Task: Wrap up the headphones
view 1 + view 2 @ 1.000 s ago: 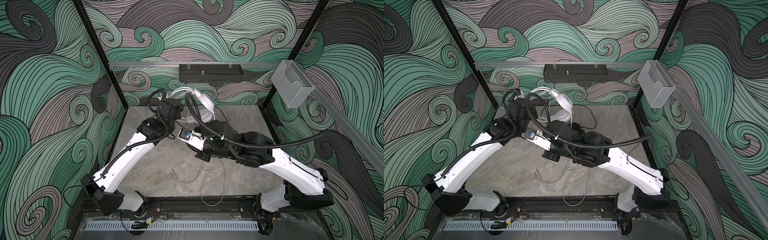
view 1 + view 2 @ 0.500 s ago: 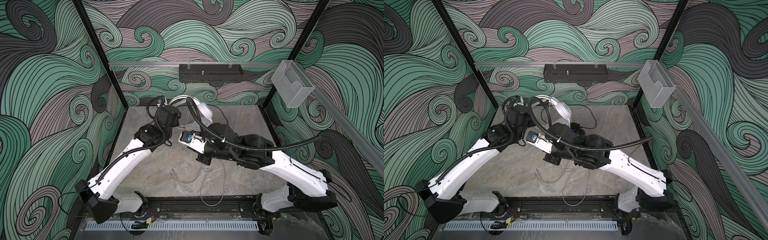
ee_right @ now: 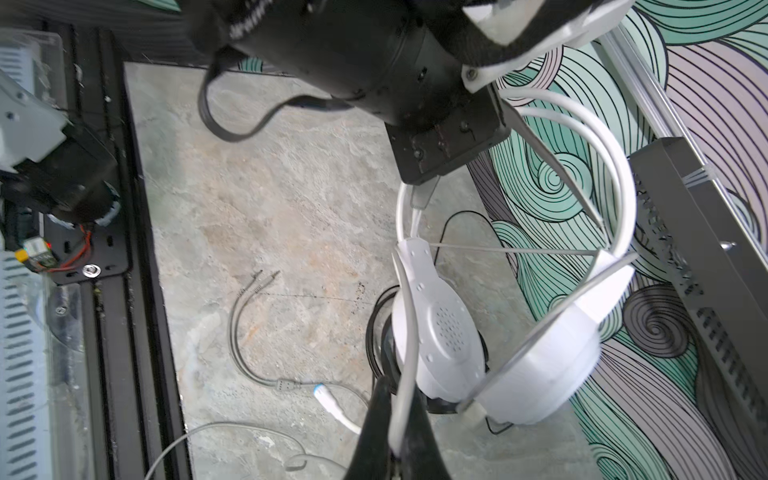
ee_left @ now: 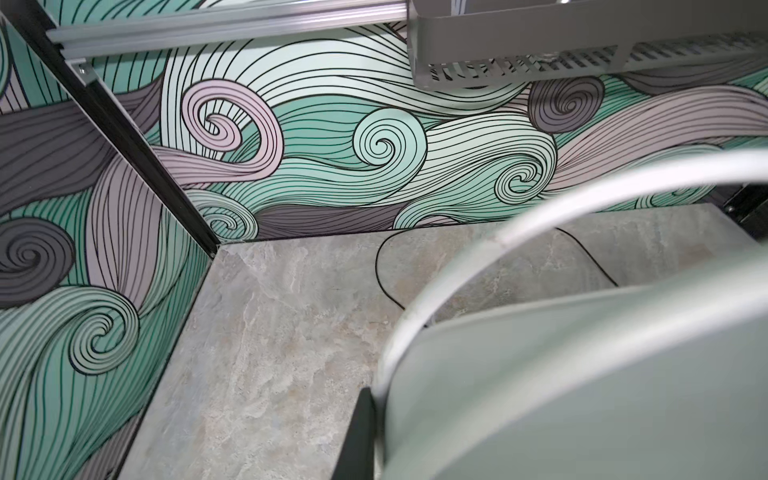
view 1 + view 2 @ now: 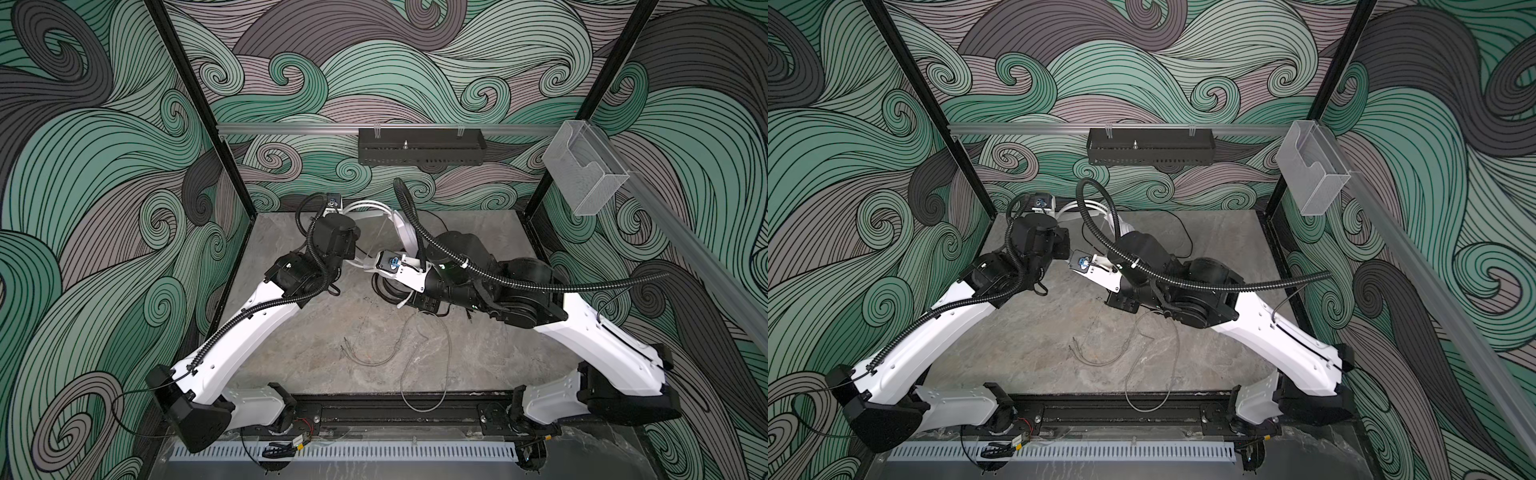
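The white headphones (image 3: 444,345) hang in the air near the back wall, their thin headband (image 5: 374,206) arching up. My left gripper (image 3: 422,199) is shut on a headband wire. In the left wrist view only one black finger (image 4: 360,432) shows beside the blurred white headband (image 4: 498,241). My right gripper (image 3: 401,386) is shut on the pale cable (image 3: 405,353) just below the ear cup. A separate grey cable trails across the table and loops over the front edge. The black headphones (image 3: 380,332) lie under the white ones, mostly hidden.
A black perforated tray (image 5: 419,151) hangs on the back rail. A clear plastic holder (image 5: 582,174) is fixed at the right. A black cable (image 4: 380,266) curls on the stone table top near the back wall. The black base rail (image 5: 395,411) runs along the front.
My left wrist has sunk a little toward the front and the white headphones have turned with it. The right gripper has edged right. Both grips have held.
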{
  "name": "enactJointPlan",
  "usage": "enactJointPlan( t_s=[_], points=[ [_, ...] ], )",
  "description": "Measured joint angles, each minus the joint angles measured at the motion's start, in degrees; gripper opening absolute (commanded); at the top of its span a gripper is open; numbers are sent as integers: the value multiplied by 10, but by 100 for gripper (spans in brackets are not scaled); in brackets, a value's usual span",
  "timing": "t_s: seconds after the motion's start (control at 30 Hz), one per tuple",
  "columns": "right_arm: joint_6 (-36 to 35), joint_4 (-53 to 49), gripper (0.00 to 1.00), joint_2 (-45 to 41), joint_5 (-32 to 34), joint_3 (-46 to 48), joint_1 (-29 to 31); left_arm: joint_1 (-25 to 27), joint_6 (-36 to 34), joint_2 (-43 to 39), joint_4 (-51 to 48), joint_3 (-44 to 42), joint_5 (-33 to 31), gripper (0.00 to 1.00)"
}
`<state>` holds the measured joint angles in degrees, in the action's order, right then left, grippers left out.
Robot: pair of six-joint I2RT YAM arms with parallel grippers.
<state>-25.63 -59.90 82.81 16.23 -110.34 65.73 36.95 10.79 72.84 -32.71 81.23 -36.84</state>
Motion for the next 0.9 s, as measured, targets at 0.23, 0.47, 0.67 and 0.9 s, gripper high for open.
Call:
enactJointPlan(
  t_s=[0.23, 0.47, 0.67, 0.9],
  points=[
    [-55, -12, 0, 4, 98, 1, 0, 1, -90, 0, -14, 4, 21, 0],
    [-103, 22, 0, 15, 185, 1, -12, 1, -153, -4, -42, 23, 92, 0],
    [-122, 68, 0, 19, 198, 1, -42, 1, -174, -24, -55, 23, 166, 0],
    [-80, 87, 1, 20, 161, 2, -90, 1, -169, -57, -53, 23, 219, 0]
  ],
)
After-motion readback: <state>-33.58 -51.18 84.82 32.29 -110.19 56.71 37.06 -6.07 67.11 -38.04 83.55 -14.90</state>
